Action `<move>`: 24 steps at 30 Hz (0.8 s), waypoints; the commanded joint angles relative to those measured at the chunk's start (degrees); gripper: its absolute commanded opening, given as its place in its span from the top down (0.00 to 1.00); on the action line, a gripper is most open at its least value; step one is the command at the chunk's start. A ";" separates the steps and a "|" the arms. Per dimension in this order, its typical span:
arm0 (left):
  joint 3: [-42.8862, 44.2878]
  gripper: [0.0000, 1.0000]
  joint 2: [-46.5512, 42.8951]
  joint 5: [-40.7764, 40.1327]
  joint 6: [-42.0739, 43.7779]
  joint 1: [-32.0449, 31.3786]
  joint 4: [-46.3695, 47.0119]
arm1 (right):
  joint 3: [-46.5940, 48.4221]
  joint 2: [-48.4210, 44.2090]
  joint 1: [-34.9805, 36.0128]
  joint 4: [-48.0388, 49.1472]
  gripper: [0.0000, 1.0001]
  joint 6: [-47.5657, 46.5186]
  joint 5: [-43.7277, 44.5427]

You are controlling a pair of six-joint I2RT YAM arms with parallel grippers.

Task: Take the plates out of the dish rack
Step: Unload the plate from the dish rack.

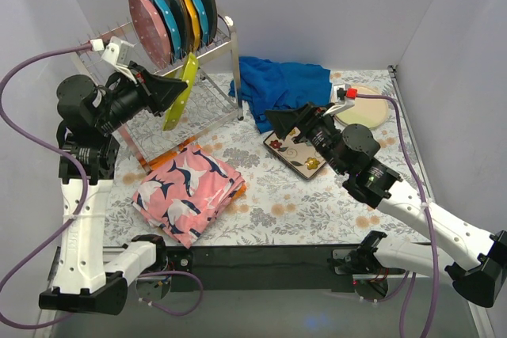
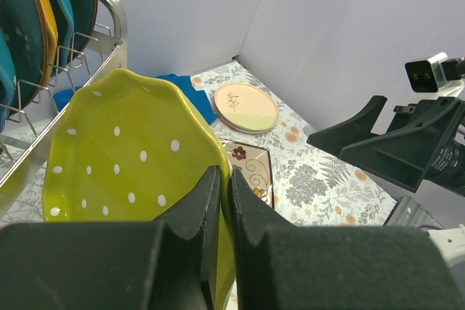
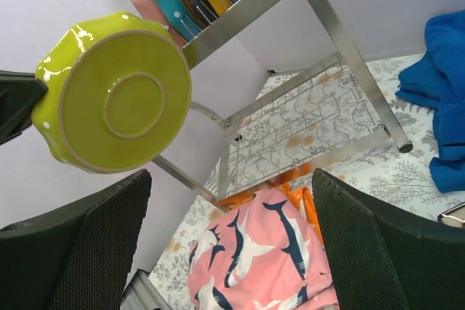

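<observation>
**Dish rack (image 1: 233, 61) front: left gripper (image 1: 174, 94) clamps yellow-green plate (image 1: 183, 89)**

A blue cloth (image 1: 281, 85) lies bunched on the tabletop (image 1: 269, 195) just right of the rack's legs. A folded pink patterned cloth (image 1: 190, 191) lies just in front of the rack, below the held plate's lower edge. Farther right, a square floral plate (image 1: 299, 160) and a round cream plate (image 1: 366, 107) lie flat, apart from each other. The right gripper (image 1: 287, 123) hangs over the square plate, jaws spread wide with nothing between them, facing the rack. It stands to the right of the held plate.

The left gripper is clenched on the yellow-green plate's rim. The plate stands on edge and tilted, its long axis running from upper right to lower left in the top view. Its dotted face turns toward the left arm and its foot ring toward the right arm. It sits outside the upper row, where the racked plates (image 1: 170, 17) stand upright: pink dotted nearest, then teal, dark and orange.

Its lower edge is clear of the rack's lower wires. The right gripper covers a corner of the square plate, and the wrist views cut off the racked plates.
</observation>
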 commanded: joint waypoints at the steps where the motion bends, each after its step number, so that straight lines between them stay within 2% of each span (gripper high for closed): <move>1: 2.89 1.00 2.24 -3.11 1.43 -3.59 7.66 | 0.40 0.02 -0.32 0.20 0.04 -3.18 1.35; 3: 2.98 1.00 3.21 -7.23 2.48 -6.23 7.57 | 1.01 0.46 -0.41 -0.32 0.04 -3.88 1.26; 13: 1.40 1.00 8.31 -27.08 9.86 -28.19 7.66 | -1.18 -0.50 -5.06 -4.11 0.04 -3.45 -1.81; 19: -2.28 1.00 10.77 -35.01 13.38 -38.30 11.08 | -6.28 -4.81 -13.49 -6.91 0.04 -2.57 -6.03; 24: -6.94 1.00 11.39 -42.39 15.49 -44.64 14.77 | -9.70 -9.82 -19.21 -11.04 0.04 -4.76 -4.63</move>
